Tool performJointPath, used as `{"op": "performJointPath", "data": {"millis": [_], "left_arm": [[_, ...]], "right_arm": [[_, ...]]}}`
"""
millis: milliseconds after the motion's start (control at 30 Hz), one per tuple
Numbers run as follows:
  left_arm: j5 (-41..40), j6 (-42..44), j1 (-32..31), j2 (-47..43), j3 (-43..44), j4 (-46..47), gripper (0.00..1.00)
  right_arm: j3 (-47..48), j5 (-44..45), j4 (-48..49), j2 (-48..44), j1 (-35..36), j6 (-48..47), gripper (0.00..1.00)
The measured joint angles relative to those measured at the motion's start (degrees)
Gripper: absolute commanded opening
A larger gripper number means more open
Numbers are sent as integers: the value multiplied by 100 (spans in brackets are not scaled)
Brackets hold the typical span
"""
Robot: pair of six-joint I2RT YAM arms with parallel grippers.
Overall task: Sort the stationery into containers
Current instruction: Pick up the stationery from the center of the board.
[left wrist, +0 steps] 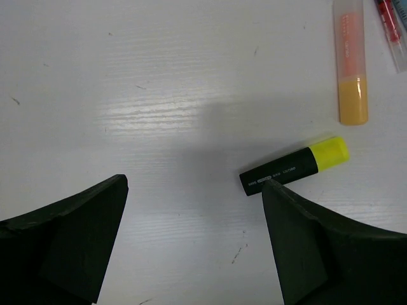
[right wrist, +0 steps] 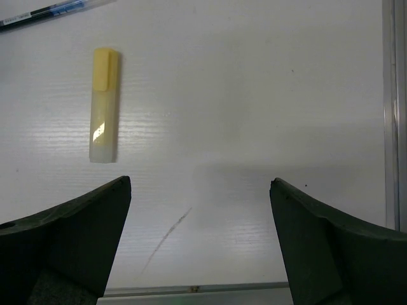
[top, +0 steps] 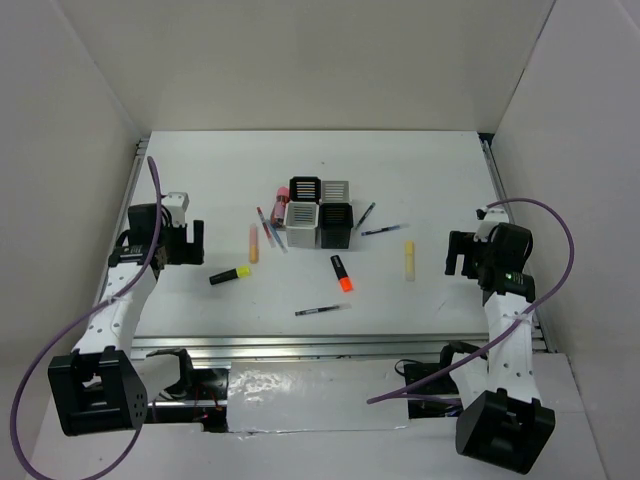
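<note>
Four square cups stand in a two-by-two cluster mid-table: black far left, grey far right, white near left, black near right. A pink highlighter leans at the far-left cup. A yellow highlighter with a black body lies left of centre and shows in the left wrist view, by my right finger. A peach highlighter, an orange one, a pale yellow one and thin pens lie around. My left gripper and right gripper are open and empty.
More thin pens lie by the cups: two on the left and two on the right. The table's metal front rail runs along the near edge, and white walls enclose the table at the back and sides.
</note>
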Motion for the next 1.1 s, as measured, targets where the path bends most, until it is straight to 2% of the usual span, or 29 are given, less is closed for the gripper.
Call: {"op": "performJointPath", "data": {"millis": [167,333,500,767,967,1100], "left_arm": [[216,9,0,59,111,-52,96],[393,-17,-2,448,791,-68,91],[527,-378,-345,1220,1779,-81,88],[37,-1023,-1646,2942,3386,-420,85],[-39,-1471,-1792,4288,4522,-673,78],[184,-1655,-1792,4972,4937,-715,75]], "right_arm": [[0,-50,0,0,-11,-22,95],[0,-61,0,0,-11,-22,95],[0,-61,2,9,-11,-22,95],[0,-55,7,125,-33,-20,95],[0,-9,7,221,-59,-20,95],[0,55,11,295,-70,-20,94]]}}
